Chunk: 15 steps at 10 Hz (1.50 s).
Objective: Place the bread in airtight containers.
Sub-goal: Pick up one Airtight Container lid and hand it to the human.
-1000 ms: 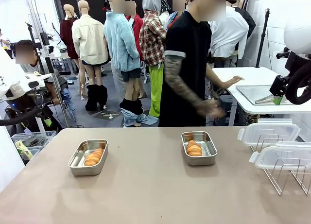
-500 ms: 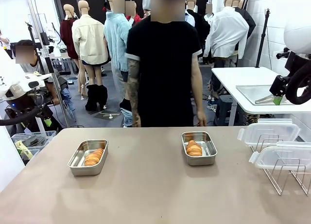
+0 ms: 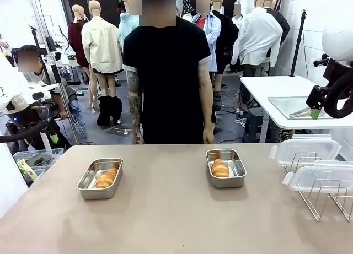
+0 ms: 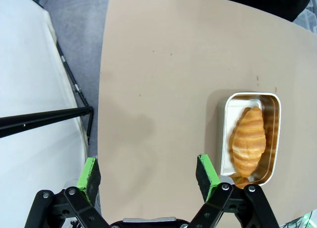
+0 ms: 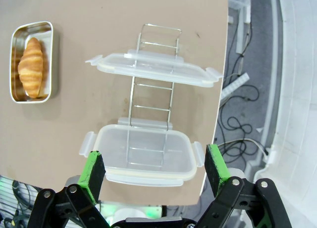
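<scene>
Left claw (image 4: 146, 163) and right claw (image 5: 154, 156) are both spread wide and hold nothing.
One roll (image 3: 106, 178) lies in the left pan (image 3: 98, 194) and the other roll (image 3: 220, 167) in the right pan (image 3: 226, 182), both pans uncovered on the surface (image 3: 165, 221). The left claw hangs above the surface near the left pan. The right claw hangs over two clear lids (image 5: 153, 65) that rest on a wire rack (image 5: 146, 122). A person (image 3: 165, 72) stands at the far edge.

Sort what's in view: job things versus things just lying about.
Job: left steel pan, left roll, right steel pan, right roll, far clear lid, near clear lid.
Lying about: wire rack under the lids, flat steel tray on the white side table.
</scene>
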Each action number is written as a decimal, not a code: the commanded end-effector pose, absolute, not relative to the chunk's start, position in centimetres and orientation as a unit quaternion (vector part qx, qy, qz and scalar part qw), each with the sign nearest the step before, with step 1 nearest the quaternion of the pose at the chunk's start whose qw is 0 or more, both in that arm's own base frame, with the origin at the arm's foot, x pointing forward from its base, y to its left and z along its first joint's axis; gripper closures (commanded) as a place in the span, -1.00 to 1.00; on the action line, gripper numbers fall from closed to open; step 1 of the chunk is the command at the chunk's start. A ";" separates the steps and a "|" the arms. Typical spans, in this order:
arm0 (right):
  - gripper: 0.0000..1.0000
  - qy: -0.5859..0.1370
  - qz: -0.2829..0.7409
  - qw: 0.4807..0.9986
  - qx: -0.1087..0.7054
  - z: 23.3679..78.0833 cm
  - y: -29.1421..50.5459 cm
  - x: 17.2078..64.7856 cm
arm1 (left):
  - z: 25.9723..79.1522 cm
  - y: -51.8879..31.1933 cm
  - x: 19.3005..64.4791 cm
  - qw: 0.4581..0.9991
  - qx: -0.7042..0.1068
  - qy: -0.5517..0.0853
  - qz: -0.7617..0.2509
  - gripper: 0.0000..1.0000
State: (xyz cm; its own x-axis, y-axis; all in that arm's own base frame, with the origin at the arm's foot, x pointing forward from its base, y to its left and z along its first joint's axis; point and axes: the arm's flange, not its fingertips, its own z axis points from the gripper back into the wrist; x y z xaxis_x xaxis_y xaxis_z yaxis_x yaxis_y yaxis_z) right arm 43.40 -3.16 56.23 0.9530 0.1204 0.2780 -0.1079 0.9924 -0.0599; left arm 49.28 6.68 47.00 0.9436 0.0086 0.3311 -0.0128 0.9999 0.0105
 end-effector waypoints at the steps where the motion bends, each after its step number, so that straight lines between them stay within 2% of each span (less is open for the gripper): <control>1: -1.00 -0.138 0.050 0.989 -0.028 56.4 -3.1 43.6 | 46.9 6.6 48.9 0.985 0.015 -0.170 0.010 -1.00; 9: -1.00 -0.142 0.058 0.988 -0.022 56.2 -3.2 43.4 | 46.9 6.6 48.9 0.985 0.015 -0.170 0.010 -1.00; 12: -1.00 -0.072 0.267 0.949 -0.154 55.6 -0.1 41.0 | 46.9 6.6 48.9 0.985 0.015 -0.170 0.010 -1.00; 15: -1.00 -0.032 0.439 0.886 -0.144 53.5 1.5 38.2 | 46.9 6.6 48.9 0.985 0.015 -0.170 0.010 -1.00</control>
State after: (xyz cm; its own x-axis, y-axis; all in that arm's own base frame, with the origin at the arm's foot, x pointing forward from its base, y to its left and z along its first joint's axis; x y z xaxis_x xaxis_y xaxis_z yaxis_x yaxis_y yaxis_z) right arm 39.43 2.33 54.42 0.7065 0.7059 -0.0499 -0.6875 0.6678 -0.2853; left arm 49.27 6.67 47.00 0.9436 0.0085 0.3309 -0.0127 0.9999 0.0106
